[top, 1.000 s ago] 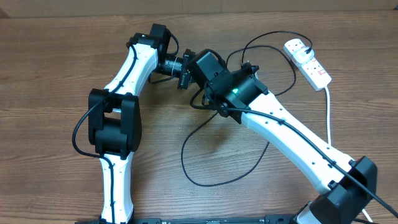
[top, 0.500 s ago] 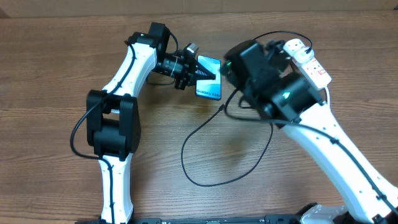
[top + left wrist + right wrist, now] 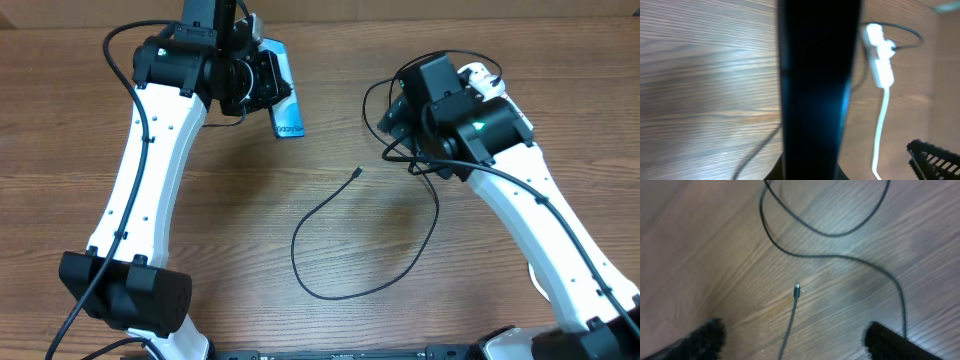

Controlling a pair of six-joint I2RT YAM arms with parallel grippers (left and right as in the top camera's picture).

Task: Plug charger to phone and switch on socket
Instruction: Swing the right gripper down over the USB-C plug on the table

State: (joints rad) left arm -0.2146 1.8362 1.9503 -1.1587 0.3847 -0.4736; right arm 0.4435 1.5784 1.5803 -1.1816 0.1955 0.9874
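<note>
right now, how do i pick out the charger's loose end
In the middle of the wooden table, a thin black cable lies in a wide loop. Its upper end stops at a small connector tip, lying free on the wood, unlike the thick white lead by the socket.

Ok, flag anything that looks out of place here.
The charger tip lies loose on the table, plugged into nothing, while the left gripper holds the phone well away from it, near the far edge. Nothing looks damaged or spilled.
</note>
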